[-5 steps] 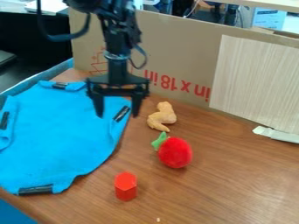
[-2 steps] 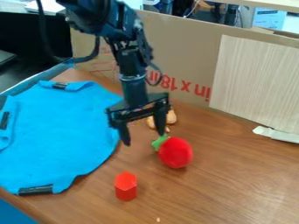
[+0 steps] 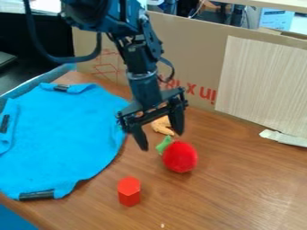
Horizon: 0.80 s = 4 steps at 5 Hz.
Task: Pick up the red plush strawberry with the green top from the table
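"Behind the brown wooden table, a cardboard sheet is seen. Where is the gripper located, please?"

"It is held over the table, just beside the green leaf of the red plush fruit, and its two fingers are spread apart."

"And what is found around?"

"Behind it, a toy chicken wing is partly hidden; nearer to the camera, a red hexagonal block is placed, and a blue cloth is laid at the view's left"
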Tool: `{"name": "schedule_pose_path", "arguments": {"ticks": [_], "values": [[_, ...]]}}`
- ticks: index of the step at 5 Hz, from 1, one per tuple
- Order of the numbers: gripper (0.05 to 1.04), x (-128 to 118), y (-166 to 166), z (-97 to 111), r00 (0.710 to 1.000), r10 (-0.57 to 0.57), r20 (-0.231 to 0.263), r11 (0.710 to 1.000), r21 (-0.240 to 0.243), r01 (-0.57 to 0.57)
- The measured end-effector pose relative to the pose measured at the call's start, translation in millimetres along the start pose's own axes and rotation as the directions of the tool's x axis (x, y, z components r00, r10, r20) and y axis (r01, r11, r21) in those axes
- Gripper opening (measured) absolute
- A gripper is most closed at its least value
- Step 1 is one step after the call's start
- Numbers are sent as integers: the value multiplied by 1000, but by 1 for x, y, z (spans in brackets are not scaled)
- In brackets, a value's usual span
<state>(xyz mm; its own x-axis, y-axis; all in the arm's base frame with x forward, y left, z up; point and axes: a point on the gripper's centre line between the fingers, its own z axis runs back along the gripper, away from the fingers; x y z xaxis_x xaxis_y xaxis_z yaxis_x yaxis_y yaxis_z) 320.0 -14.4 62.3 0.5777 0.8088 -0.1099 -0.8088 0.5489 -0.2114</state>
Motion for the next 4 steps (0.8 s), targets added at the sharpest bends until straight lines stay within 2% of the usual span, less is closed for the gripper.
{"name": "schedule_pose_path", "arguments": {"ticks": [2,3,4], "values": [[999,-9,-11,-7,999,-24,35,1000,-9,24],[999,-6,-19,-14,999,-24,44,1000,-3,25],[999,1,-19,-28,998,-18,56,999,28,17]]}}
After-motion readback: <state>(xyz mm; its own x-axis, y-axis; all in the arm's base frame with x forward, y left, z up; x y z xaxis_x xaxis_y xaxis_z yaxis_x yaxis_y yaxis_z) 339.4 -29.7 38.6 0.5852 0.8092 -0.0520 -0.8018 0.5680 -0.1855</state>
